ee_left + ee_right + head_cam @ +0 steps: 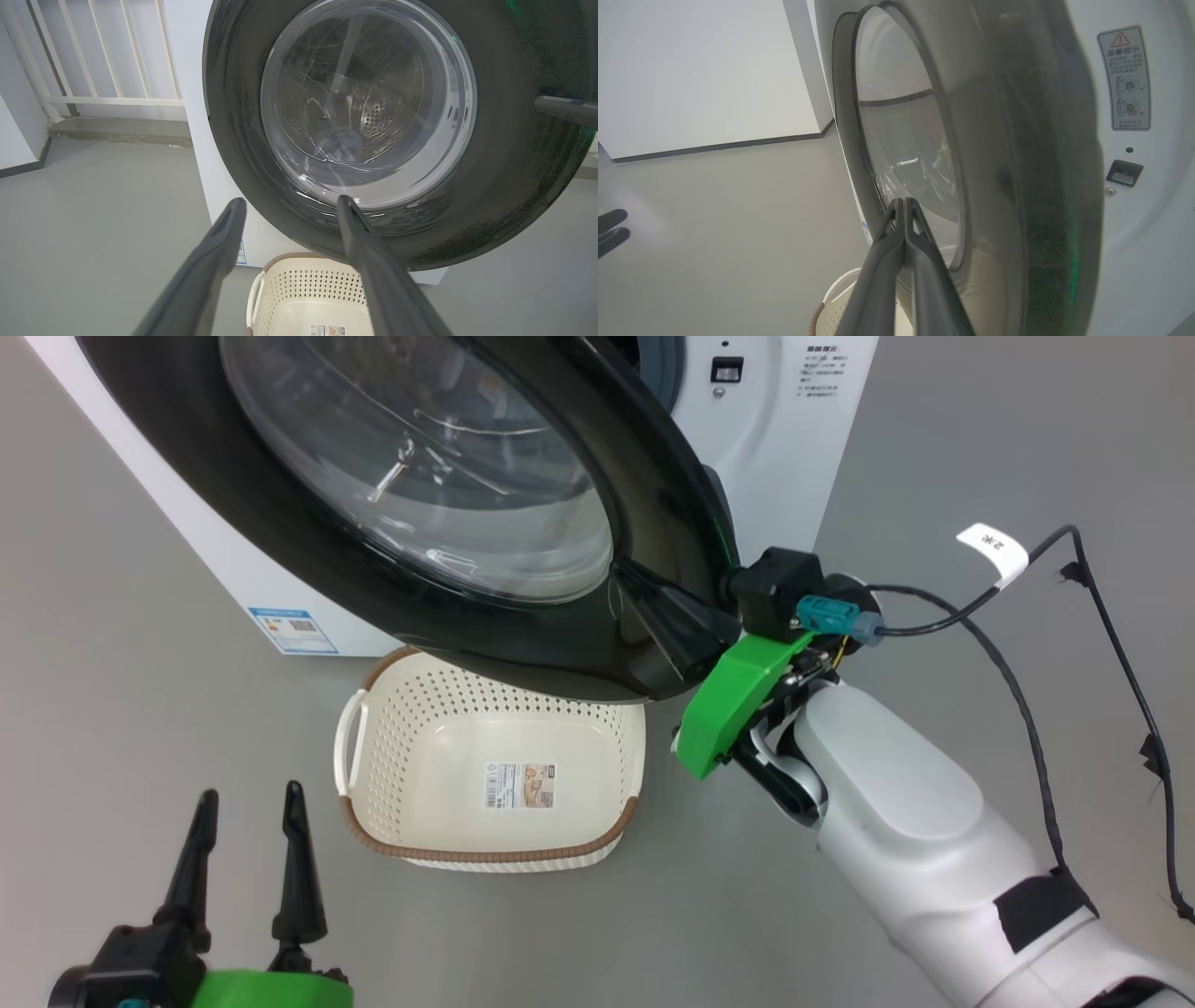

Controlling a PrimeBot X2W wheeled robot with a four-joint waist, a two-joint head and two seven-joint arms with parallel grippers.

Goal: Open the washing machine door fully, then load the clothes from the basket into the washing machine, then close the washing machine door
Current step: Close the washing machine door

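The washing machine door (658,513) hung partly open over the basket (485,854) on the floor. The right gripper (903,207) was at its rim, jaws fully closed on nothing — the left gripper (250,791) had its jaws spread wide, holding nothing.

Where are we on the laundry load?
Loading looks done: the basket is empty, and blue fabric shows through the glass of the washing machine door. In hand: the shut right gripper sits against the door, which stands ajar. Left: latch it.
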